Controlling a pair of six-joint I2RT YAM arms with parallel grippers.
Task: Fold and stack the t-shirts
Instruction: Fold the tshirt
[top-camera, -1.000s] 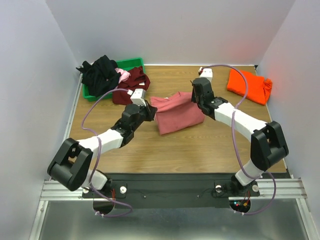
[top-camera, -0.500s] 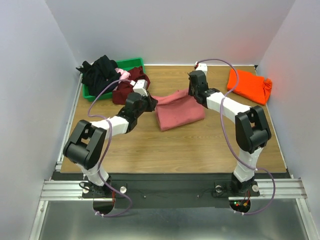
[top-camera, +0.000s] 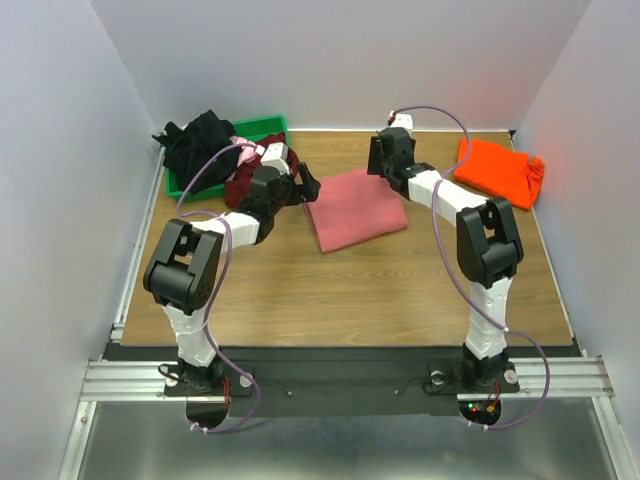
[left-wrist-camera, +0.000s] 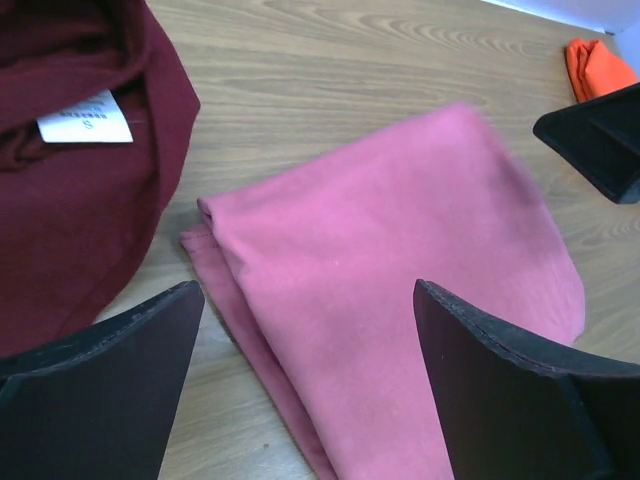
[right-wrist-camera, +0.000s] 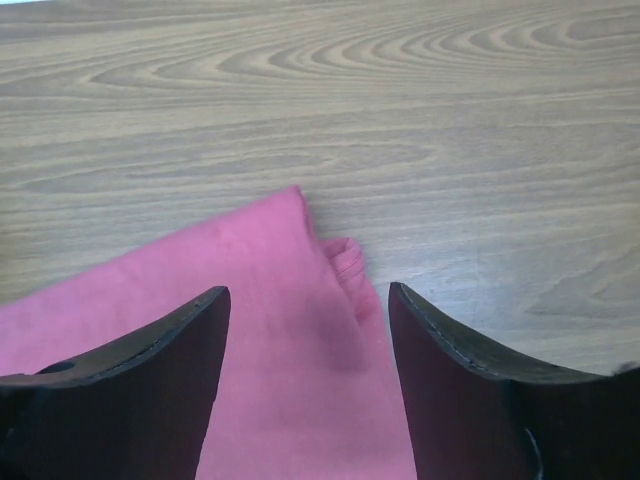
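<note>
The salmon-pink t-shirt (top-camera: 355, 208) lies folded flat on the table's middle. My left gripper (top-camera: 305, 188) is open at its far-left corner, jaws wide above the cloth (left-wrist-camera: 400, 260) and holding nothing. My right gripper (top-camera: 378, 165) is open at its far-right corner, with the shirt's edge (right-wrist-camera: 270, 330) below the fingers and nothing between them. A folded orange t-shirt (top-camera: 497, 172) rests at the back right. A dark maroon t-shirt (left-wrist-camera: 70, 190) with a white label (left-wrist-camera: 85, 120) lies left of the pink one. A black t-shirt (top-camera: 200, 145) and a light pink t-shirt (top-camera: 243, 148) are piled on the bin.
The green bin (top-camera: 265, 127) stands at the back left, partly under the pile of shirts. Walls close in the table on the left, back and right. Bare wood lies between the pink shirt and the arm bases.
Both grippers carried the pink shirt's raised edge toward the back, then opened and let it go. The shirt now lies flat, and both arms reach farther back.
</note>
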